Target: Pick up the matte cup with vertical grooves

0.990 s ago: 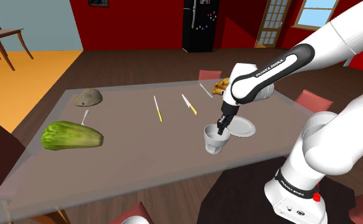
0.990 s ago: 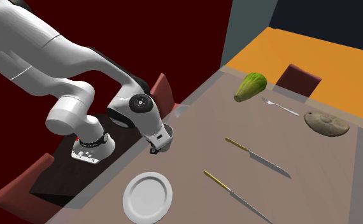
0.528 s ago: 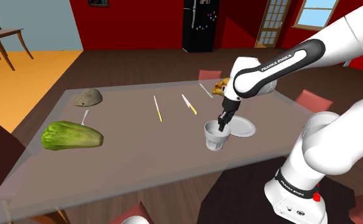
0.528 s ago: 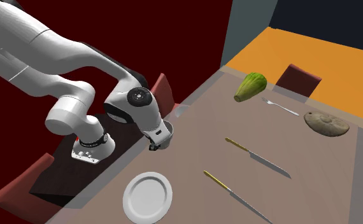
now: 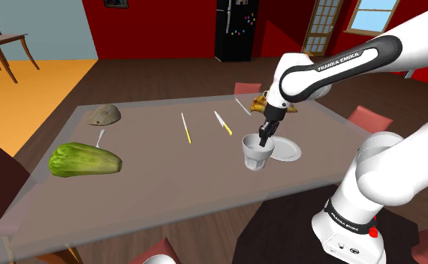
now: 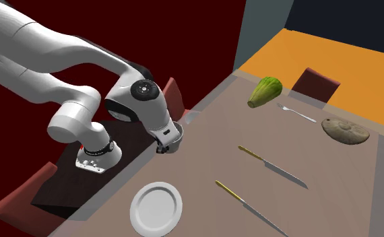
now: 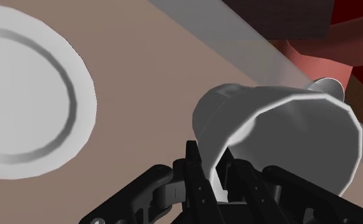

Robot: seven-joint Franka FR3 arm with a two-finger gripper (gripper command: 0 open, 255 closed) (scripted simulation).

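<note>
The hand (image 5: 264, 138) is clenching on the near wall of a plain whitish cup (image 5: 257, 156), coming down on it from above. In the wrist view one black finger (image 7: 198, 167) is sitting outside the wall and the other is reaching inside the rim, so the hand (image 7: 215, 184) is pinching the wall of the cup (image 7: 282, 133) between them. The cup is leaning a little against the hand there. It is sitting over the counter (image 5: 167, 180) close to the edge nearest the stand, and I cannot tell whether its base is touching the surface.

A round white plate (image 5: 287, 150) is lying just beside the cup on the shoulder view's right. The wrist view is showing a strip of bare counter between the plate (image 7: 27, 108) and the cup, so they are not touching.

Two knives (image 5: 185, 127) are lying well apart from the cup, toward the far side of the counter. A head of lettuce (image 5: 85, 160) is resting well off at the shoulder view's left, with a fork (image 5: 99, 138) just behind it and a grey lump (image 5: 103, 115) beyond that. Red chairs (image 5: 369, 118) are standing around the counter.

In the second exterior view the arm (image 6: 62, 60) is bending over the counter's edge, and the hand (image 6: 162, 147) is down at the cup.
</note>
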